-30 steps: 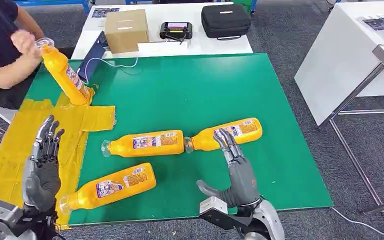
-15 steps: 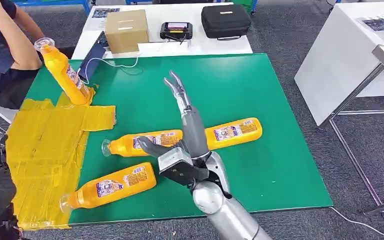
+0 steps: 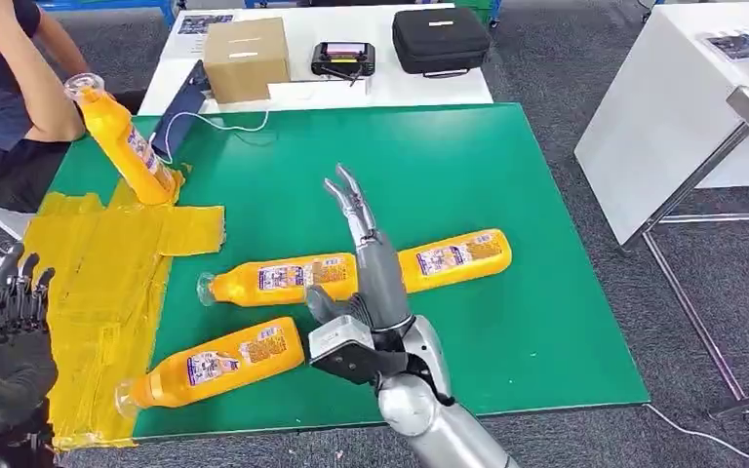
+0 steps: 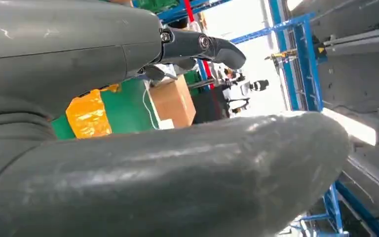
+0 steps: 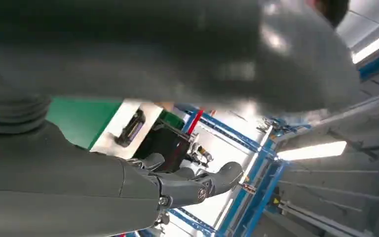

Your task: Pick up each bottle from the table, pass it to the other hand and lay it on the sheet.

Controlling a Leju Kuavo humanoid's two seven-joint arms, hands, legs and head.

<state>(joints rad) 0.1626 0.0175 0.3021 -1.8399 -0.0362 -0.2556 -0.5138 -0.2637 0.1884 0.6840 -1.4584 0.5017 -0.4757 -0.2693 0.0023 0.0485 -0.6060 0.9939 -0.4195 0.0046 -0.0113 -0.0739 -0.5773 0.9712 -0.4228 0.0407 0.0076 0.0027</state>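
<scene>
Three orange bottles lie on the green table (image 3: 429, 156): one in the middle (image 3: 278, 279), one to its right (image 3: 453, 255), one nearer the front (image 3: 216, 363). A fourth orange bottle (image 3: 127, 146) stands tilted at the yellow sheet's (image 3: 98, 283) far corner, beside a person's arm (image 3: 34, 88). My right hand (image 3: 371, 263) is raised above the middle and right bottles, fingers straight and apart, holding nothing. My left hand (image 3: 15, 341) is up at the front left over the sheet's edge, fingers spread, empty. The wrist views show my left hand (image 4: 128, 74) and right hand (image 5: 128, 163) without a bottle.
Behind the green table stands a white table (image 3: 390, 83) with a cardboard box (image 3: 246, 57), a small device (image 3: 343, 58) and a black case (image 3: 441, 39). Another white table (image 3: 683, 107) stands to the right. A cable (image 3: 219, 125) lies on the green table's far edge.
My right hand swung up from the right bottle's neck and now hangs raised over the table's middle. My left hand shifted a little but stayed up at the front left. The person let go of the tilted bottle.
</scene>
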